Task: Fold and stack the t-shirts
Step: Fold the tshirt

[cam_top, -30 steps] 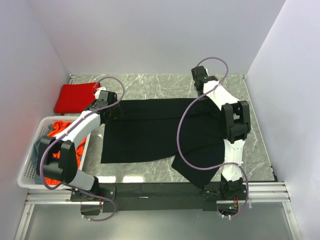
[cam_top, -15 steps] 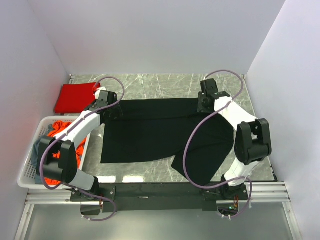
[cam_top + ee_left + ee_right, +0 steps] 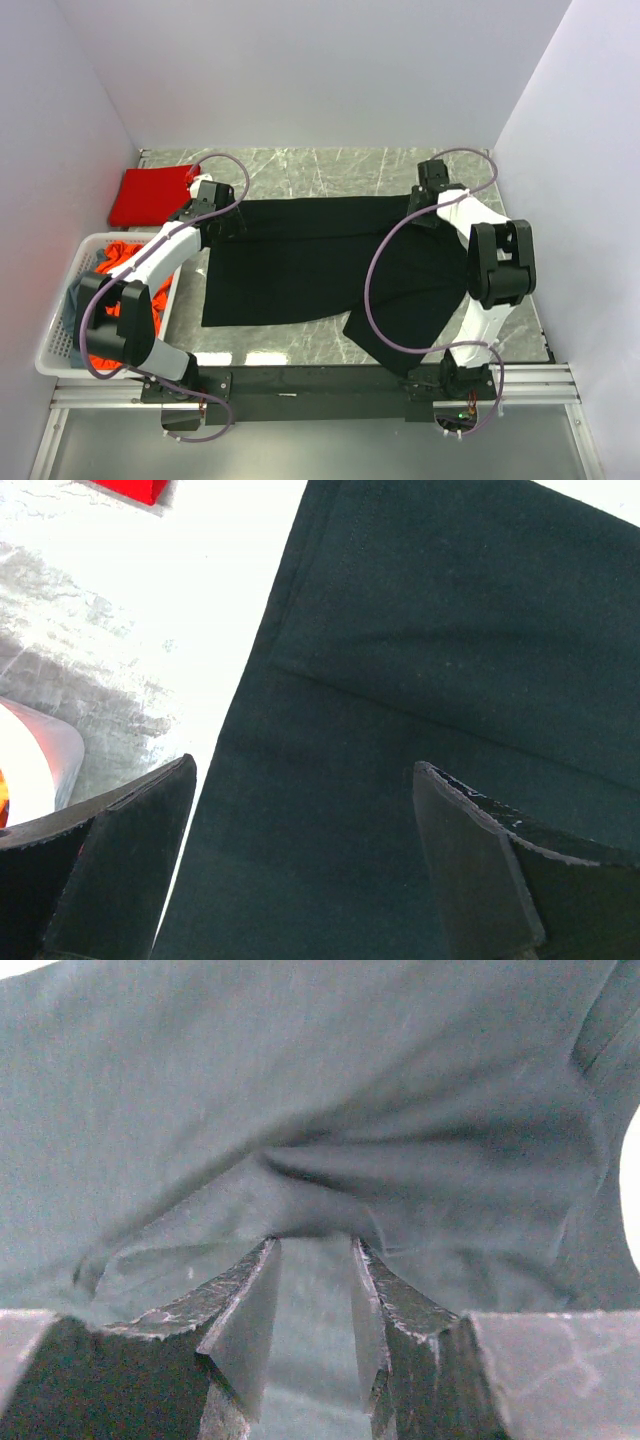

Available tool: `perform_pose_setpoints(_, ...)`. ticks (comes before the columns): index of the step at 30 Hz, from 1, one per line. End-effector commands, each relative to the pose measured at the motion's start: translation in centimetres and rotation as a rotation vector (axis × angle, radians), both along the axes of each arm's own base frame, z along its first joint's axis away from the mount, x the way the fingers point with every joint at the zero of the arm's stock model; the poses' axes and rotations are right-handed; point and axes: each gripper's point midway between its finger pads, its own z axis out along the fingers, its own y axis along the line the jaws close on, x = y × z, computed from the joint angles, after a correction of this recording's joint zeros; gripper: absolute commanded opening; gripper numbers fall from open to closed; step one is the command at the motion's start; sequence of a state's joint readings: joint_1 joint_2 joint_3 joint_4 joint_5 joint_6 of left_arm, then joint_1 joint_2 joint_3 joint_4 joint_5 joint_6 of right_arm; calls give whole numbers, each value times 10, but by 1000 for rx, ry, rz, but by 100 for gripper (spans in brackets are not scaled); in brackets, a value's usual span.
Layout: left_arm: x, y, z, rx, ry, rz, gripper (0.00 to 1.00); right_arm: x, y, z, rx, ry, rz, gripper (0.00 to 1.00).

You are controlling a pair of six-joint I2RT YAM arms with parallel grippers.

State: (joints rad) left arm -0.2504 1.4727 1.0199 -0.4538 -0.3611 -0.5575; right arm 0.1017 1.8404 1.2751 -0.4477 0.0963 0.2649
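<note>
Right pincer [image 3: 315, 1250], half closed over a pucker of the black t-shirt [image 3: 300, 265], has come lower over the shirt's far right corner. Left pincer [image 3: 305, 770] hangs wide open and empty over the far left edge. The shirt lies spread on the table [image 3: 320, 170]; judged from this, flattening is under way and folding has not begun.

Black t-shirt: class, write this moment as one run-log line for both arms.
left fingers: open over black t-shirt left edge | right fingers: part open over its far right corner | red t-shirt: folded, far left
</note>
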Motion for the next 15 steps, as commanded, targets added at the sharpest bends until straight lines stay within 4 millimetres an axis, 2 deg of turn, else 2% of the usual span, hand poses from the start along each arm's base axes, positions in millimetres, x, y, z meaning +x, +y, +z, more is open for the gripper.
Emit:
perform_pose_setpoints(1,11,-2,17,6,-50,-14,95,34,-5,19,28,-90,-19,41)
perform_pose_setpoints(8,11,-3,12,7,-35,-17,95,66,-3,28,92,-135,-27,41)
perform_pose_setpoints(10,11,-3,10,7,-30,-18,95,69,-1,22,108,-120,-32,41)
perform_pose_setpoints(15,11,-2,9,11,-24,-17,95,71,16,21,203,-128,-28,41)
